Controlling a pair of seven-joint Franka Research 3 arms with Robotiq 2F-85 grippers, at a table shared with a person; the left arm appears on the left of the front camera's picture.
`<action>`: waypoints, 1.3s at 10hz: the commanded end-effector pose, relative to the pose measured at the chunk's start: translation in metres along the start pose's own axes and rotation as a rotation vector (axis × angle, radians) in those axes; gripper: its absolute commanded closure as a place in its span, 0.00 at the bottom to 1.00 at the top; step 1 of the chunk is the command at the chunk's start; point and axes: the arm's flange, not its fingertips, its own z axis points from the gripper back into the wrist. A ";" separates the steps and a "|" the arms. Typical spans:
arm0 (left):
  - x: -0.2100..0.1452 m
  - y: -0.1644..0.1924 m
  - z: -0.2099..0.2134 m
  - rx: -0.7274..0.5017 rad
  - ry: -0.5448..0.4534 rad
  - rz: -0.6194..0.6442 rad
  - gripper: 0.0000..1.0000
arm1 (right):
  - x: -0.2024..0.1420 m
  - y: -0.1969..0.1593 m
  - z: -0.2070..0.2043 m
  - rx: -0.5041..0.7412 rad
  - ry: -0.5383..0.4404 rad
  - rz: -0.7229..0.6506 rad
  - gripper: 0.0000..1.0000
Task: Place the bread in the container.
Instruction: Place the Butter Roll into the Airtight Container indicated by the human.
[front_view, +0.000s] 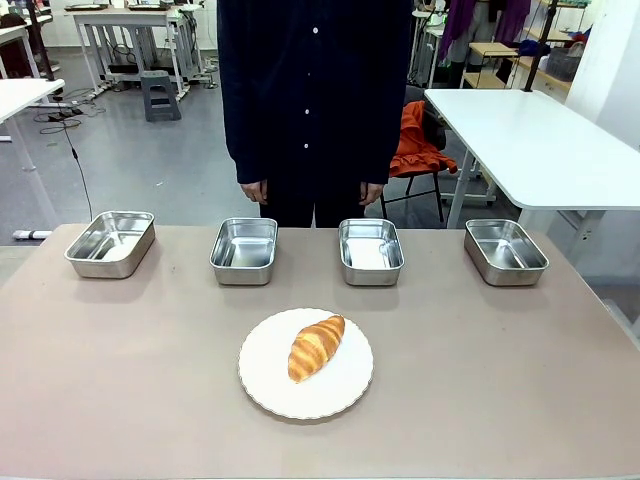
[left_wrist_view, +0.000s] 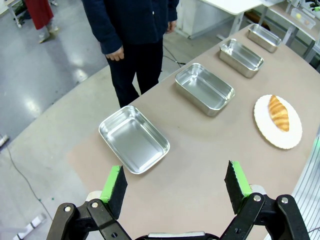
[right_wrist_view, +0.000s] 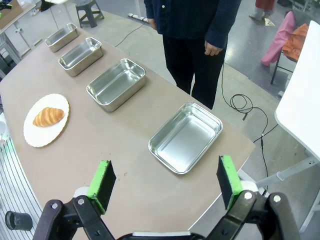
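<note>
The bread (front_view: 315, 347), a golden-brown croissant, lies on a round white plate (front_view: 270, 385) in the middle of the table. Along the far edge runs a row of several steel pans (front_view: 244, 250), and any of them could be the container; all look empty. High over the table's left end hangs my left gripper (left_wrist_view: 175, 186), open, short of the leftmost pan (left_wrist_view: 133, 138), with the bread (left_wrist_view: 278, 113) far off to its right. My right gripper (right_wrist_view: 166, 181) is open too, short of the rightmost pan (right_wrist_view: 186, 136), and the bread (right_wrist_view: 48, 116) sits far to its left.
A person in dark clothes (front_view: 313, 100) stands at the far side behind the two middle pans, hands (front_view: 254, 190) down at the sides. A white table (front_view: 540, 140) and a chair with orange cloth (front_view: 420, 145) stand beyond the right end. The table front is bare.
</note>
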 end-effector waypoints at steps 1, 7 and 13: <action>0.000 0.001 0.003 -0.008 -0.007 0.000 0.00 | 0.001 -0.002 -0.001 0.000 -0.022 0.008 0.00; 0.000 0.001 0.003 -0.008 -0.007 0.000 0.00 | 0.001 -0.002 -0.001 0.000 -0.022 0.008 0.00; 0.000 0.001 0.003 -0.008 -0.007 0.000 0.00 | 0.001 -0.002 -0.001 0.000 -0.022 0.008 0.00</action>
